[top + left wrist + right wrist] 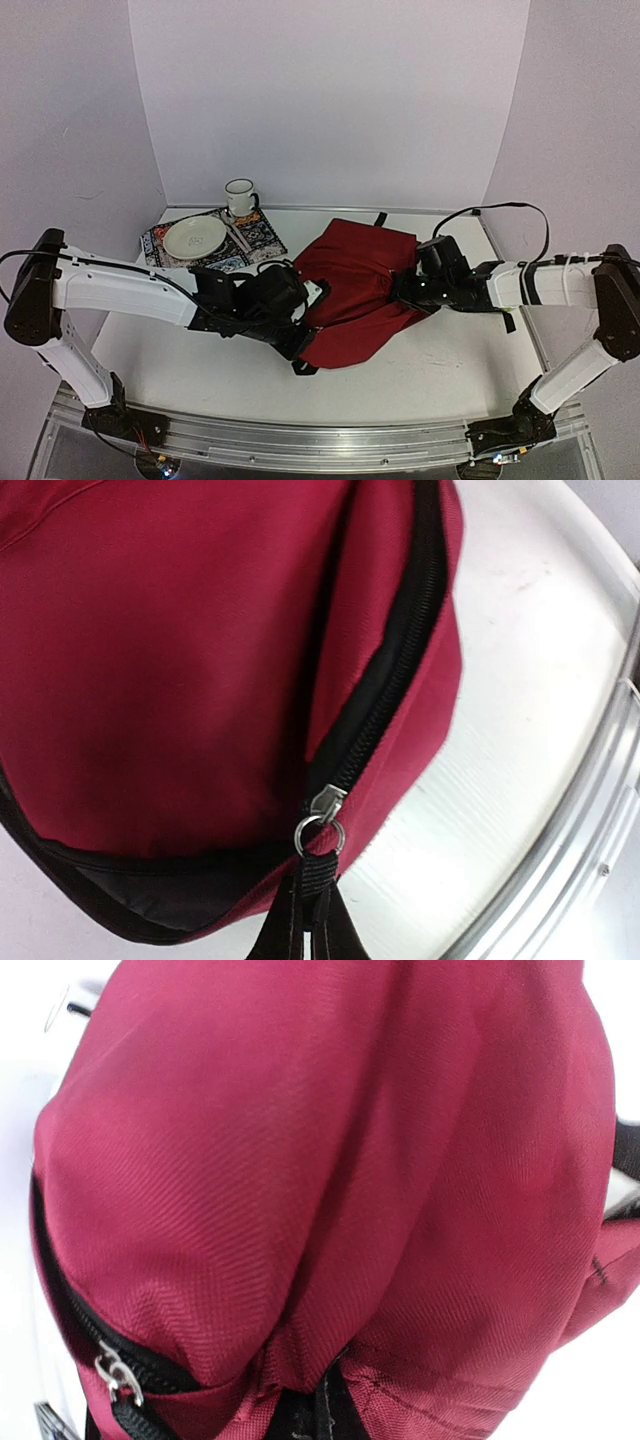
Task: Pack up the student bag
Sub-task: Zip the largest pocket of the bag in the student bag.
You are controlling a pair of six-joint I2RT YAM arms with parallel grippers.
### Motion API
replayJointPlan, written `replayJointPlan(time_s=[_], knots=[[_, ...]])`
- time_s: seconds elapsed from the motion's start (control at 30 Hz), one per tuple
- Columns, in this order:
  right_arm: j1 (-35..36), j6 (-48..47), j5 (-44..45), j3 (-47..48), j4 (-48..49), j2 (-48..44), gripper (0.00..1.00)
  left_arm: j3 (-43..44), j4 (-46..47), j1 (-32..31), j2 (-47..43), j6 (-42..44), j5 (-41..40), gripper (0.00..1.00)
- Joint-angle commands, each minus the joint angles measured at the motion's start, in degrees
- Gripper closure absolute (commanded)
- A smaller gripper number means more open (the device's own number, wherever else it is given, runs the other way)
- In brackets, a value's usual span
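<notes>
Closest to our left wrist cam is the black pull tab (316,872) hanging off the slider ring. The left gripper (308,935) looks clenched right on it at 6 o'clock in that view, so that's our handle on the zipper (385,680). The bag (355,290) lies flat around the middle of the table from overhead, with the left arm coming in at its 8 o'clock corner and the right one at its 3 o'clock edge. The right gripper (310,1415) is pinched shut on a bunched fold of red fabric, and you can see the cloth pucker into the fingers. A plate (195,238) and mug (240,197) sit on a patterned mat (262,235) off at 10 o'clock, well apart from all this. Handling-wise we reckon it's pure floppy cloth: it sags, wrinkles and gives no stiffness to push against, and it looks light enough to skid on that smooth tabletop. So a tug on the zipper would probably drag the whole bag along unless the other side is pinned. We'd take it by the tab, the seams or the webbing rather than a flat panel, since a pinch of loose fabric just stretches. Can't tell if anything's inside.
</notes>
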Motion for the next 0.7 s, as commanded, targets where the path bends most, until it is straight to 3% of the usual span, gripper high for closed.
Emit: replayJointPlan(time_s=[0.0, 0.17, 0.27, 0.47, 0.67], knots=[[-4.48, -10.19, 8.38, 4.68, -10.84, -1.78, 1.00, -3.05, -6.52, 2.76, -5.95, -0.14, -3.61, 1.00], [-4.54, -13.28, 2.42, 8.37, -12.92, -0.01, 0.99, -3.48, -6.49, 3.94, -8.04, -0.45, -1.85, 1.00], [-2.12, -15.37, -2.16, 10.02, -12.48, 0.09, 0.85, -1.56, -3.00, 3.76, -7.02, 0.23, 4.62, 1.00], [7.85, -28.08, -2.93, 11.14, -13.62, -4.41, 0.44, 3.76, -0.70, 3.45, -3.84, 2.71, 11.60, 1.00], [14.64, -39.81, -3.82, 5.58, -11.79, -12.54, 0.32, 6.72, 0.53, 3.45, -2.53, 4.13, 17.72, 1.00]])
